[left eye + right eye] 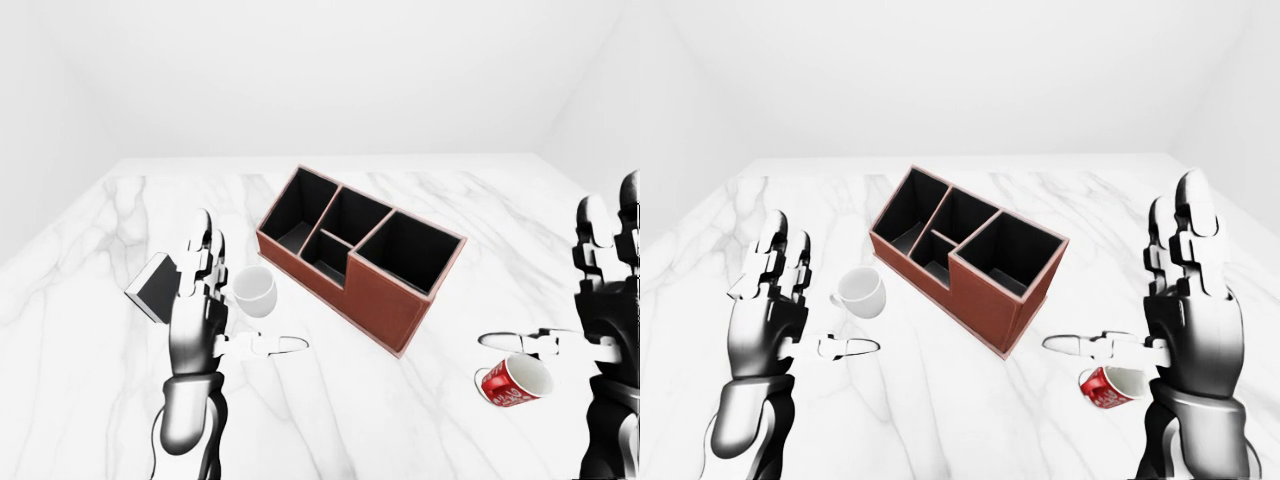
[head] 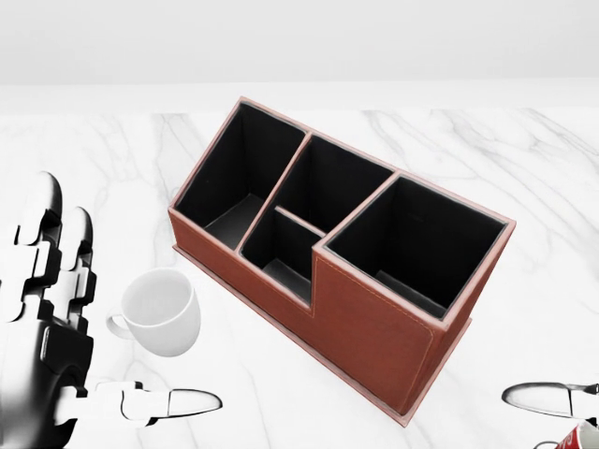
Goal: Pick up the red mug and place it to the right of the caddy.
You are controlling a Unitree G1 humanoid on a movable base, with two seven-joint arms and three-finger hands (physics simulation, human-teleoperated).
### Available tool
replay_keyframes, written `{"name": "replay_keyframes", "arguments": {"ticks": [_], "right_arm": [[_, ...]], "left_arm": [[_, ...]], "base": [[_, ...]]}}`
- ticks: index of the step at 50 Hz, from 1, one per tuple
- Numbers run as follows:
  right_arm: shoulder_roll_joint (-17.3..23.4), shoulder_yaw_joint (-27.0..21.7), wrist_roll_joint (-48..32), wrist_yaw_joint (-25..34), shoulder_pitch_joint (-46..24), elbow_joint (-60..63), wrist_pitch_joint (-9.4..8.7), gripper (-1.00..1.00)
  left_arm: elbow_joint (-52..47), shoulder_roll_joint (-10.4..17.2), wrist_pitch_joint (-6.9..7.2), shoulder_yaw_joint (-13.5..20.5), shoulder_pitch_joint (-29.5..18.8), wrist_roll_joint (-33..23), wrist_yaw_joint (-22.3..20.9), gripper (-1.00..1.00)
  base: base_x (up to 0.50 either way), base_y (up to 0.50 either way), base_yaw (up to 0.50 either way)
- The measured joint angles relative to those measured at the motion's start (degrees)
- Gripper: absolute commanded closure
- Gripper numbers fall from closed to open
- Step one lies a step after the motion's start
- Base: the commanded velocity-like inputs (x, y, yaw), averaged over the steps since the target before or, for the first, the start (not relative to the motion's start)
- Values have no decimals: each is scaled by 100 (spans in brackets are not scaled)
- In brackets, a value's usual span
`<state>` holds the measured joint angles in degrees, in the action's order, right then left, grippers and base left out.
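Observation:
The red mug (image 1: 511,382) with white lettering lies tipped on the marble table, at lower right of the brown caddy (image 1: 372,287). My right hand (image 1: 1120,270) is open; its thumb (image 1: 1080,345) reaches out just above the mug, and the upright fingers do not close on it. In the head view only the mug's rim (image 2: 585,438) shows in the bottom right corner. My left hand (image 1: 820,300) stands open at the left, next to a white mug (image 1: 859,292).
The caddy has several black compartments and sits at a slant mid-table. A flat dark object (image 1: 155,288) shows behind my left hand. The marble table (image 1: 430,200) ends at a white wall at the top.

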<state>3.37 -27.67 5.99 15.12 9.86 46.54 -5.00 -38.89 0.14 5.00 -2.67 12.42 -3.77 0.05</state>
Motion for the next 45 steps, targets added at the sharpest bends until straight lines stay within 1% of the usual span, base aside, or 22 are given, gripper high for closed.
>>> {"name": "replay_keyframes", "arguments": {"ticks": [4,8,11,14,17,24,37,45], "right_arm": [[270,-670,29,474,-135,236,0,-100],[523,-1229,-41,921,-262,421,0,-100],[683,-1543,-113,1267,-334,559,0,-100],[782,-1729,-262,1615,-377,648,0,-100],[847,-1821,-460,1932,-412,670,0,-100],[982,-1931,-922,2370,-515,532,0,-100],[1569,-2037,-1624,2488,-835,-227,0,-100],[1659,-1923,-2071,2488,-842,-692,17,-100]], "left_arm": [[9,1,0,-14,-4,-4,7,-100],[21,2,0,-30,-7,-12,17,-100],[19,4,0,-39,-5,-13,22,-100],[30,5,0,-37,-12,-11,25,-100],[26,6,0,-36,-14,-10,25,-100],[43,6,0,-41,-18,-14,26,-100],[77,8,0,-46,-29,-16,25,-100],[104,7,0,-47,-38,-14,25,-100]], "base": [[0,0,0],[0,0,0],[0,0,0],[0,0,0],[0,0,0],[0,0,0],[0,0,0],[0,0,0]]}}
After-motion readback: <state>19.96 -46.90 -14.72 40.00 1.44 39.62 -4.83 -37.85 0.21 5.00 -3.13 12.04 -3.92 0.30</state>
